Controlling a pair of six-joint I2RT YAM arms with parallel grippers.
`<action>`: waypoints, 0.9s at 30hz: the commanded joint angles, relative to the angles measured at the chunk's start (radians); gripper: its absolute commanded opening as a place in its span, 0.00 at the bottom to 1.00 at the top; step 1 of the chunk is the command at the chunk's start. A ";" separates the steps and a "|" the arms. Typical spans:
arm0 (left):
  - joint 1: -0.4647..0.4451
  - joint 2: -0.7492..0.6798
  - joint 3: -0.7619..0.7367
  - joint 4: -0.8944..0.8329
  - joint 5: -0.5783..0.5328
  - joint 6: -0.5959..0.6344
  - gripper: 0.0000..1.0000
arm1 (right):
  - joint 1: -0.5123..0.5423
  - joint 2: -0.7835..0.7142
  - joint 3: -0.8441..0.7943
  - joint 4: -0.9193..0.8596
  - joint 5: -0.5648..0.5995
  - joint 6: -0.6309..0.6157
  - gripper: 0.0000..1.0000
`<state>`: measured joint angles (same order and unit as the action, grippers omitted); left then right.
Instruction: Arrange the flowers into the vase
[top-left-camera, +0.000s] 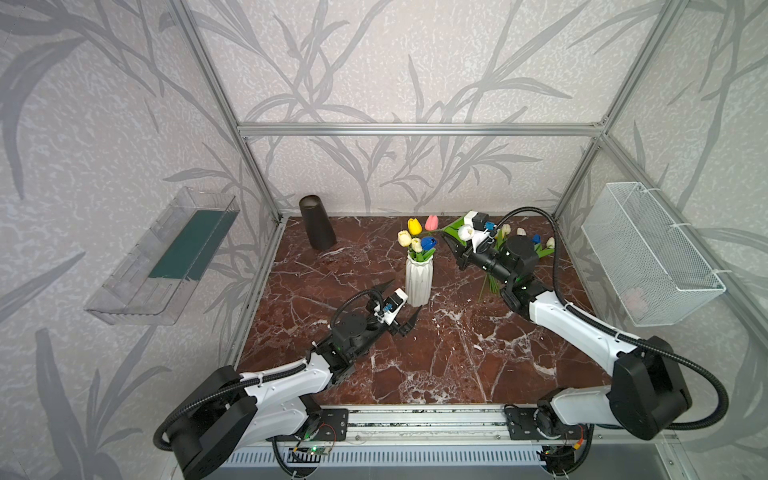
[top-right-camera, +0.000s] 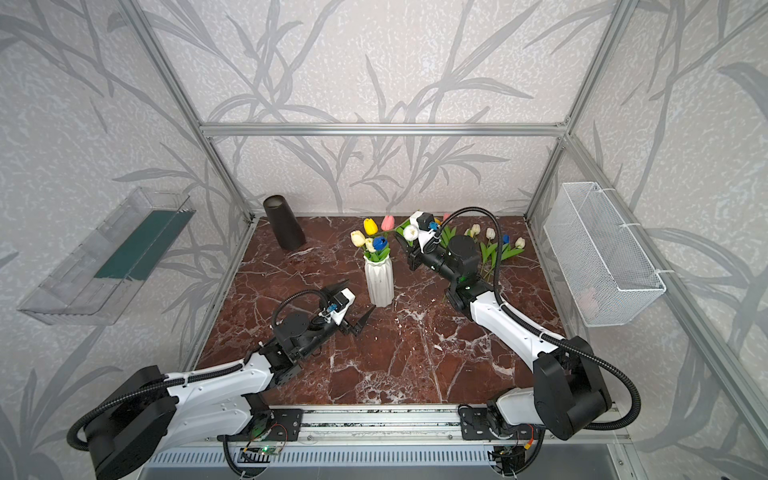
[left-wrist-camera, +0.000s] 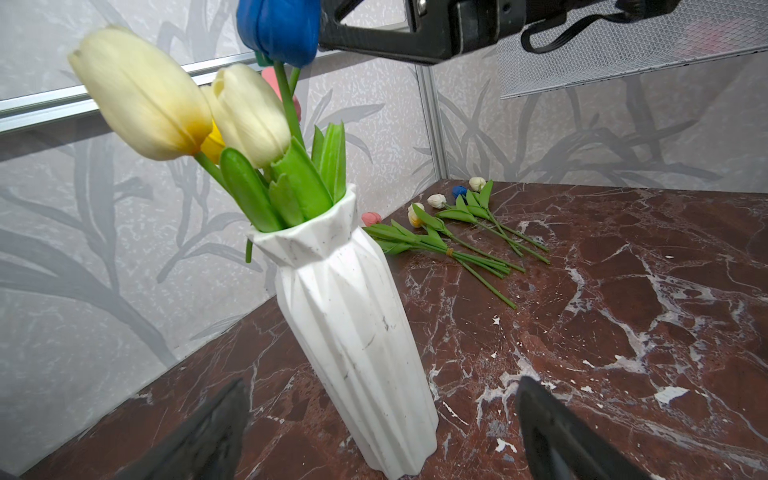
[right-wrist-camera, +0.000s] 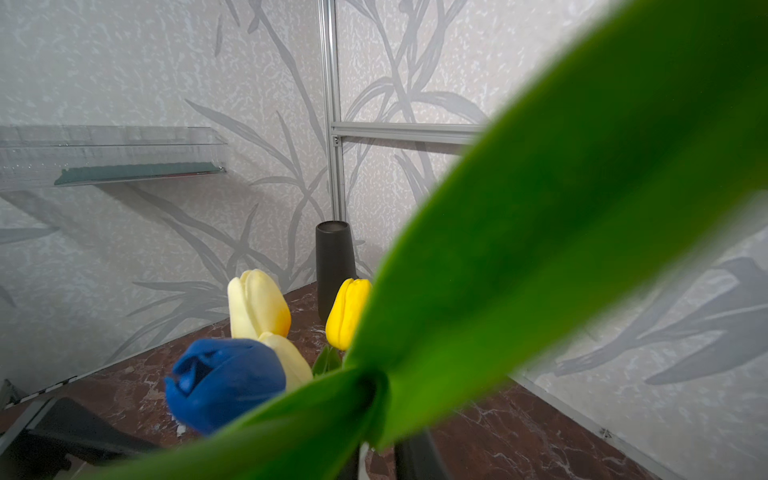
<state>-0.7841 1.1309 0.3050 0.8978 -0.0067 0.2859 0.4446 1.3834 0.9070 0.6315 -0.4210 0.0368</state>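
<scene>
A white ribbed vase (top-left-camera: 419, 282) (top-right-camera: 379, 282) (left-wrist-camera: 353, 332) stands mid-table and holds yellow (top-left-camera: 414, 226), pink (top-left-camera: 432, 223), cream (left-wrist-camera: 141, 95) and blue (top-left-camera: 428, 243) tulips. More flowers (top-left-camera: 540, 245) (top-right-camera: 498, 245) (left-wrist-camera: 457, 232) lie on the marble at the back right. My right gripper (top-left-camera: 451, 243) (top-right-camera: 406, 249) (right-wrist-camera: 382, 457) hovers just right of the vase's blooms, shut on a white tulip (top-left-camera: 466, 232) whose green leaves (right-wrist-camera: 540, 249) fill the right wrist view. My left gripper (top-left-camera: 405, 297) (top-right-camera: 359, 296) (left-wrist-camera: 382, 380) stands open at the vase's foot, one finger on each side and apart from it.
A black tapered vase (top-left-camera: 316, 222) (top-right-camera: 284, 222) (right-wrist-camera: 334, 257) stands in the back left corner. A clear tray (top-left-camera: 166, 257) hangs on the left wall and a white wire basket (top-left-camera: 648, 249) on the right wall. Aluminium posts frame the table.
</scene>
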 joint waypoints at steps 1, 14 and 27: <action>0.006 -0.031 0.011 0.036 -0.022 0.021 0.99 | -0.012 0.019 0.045 0.041 -0.044 0.024 0.13; 0.013 -0.062 0.004 0.032 -0.033 0.049 0.99 | -0.012 0.052 0.119 -0.017 -0.119 0.041 0.05; 0.022 -0.060 0.011 0.019 -0.030 0.052 0.99 | -0.011 0.035 0.209 -0.182 -0.148 0.064 0.12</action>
<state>-0.7689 1.0805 0.3050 0.9115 -0.0338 0.3153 0.4381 1.4319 1.0695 0.4904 -0.5404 0.0868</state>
